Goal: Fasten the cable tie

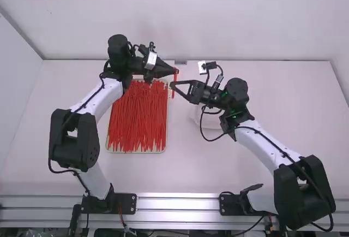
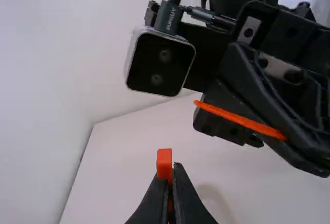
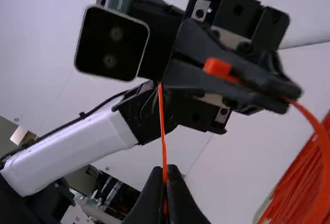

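Robot lab bench: white table (image 1: pixel 305 95), aluminium mounting rail (image 1: pixel 180 201), bare walls (image 1: pixel 218 7).

Too small in the high view to tell whether the tail of the cable tie (image 1: pixel 174 84) passes through its head. Pinched out of sight between the fingers of the left claw (image 2: pixel 170 175): the strap below the head. Sticking out past the right claw (image 3: pixel 166 172): the tail's end. Cut off by the right wrist view's edge: the heap of spare ties (image 3: pixel 309 177). Almost wholly covered by that heap: the board (image 1: pixel 136 151) left of the worktop's middle. On the right arm's wrist: a small white-and-black camera (image 1: pixel 204 66).
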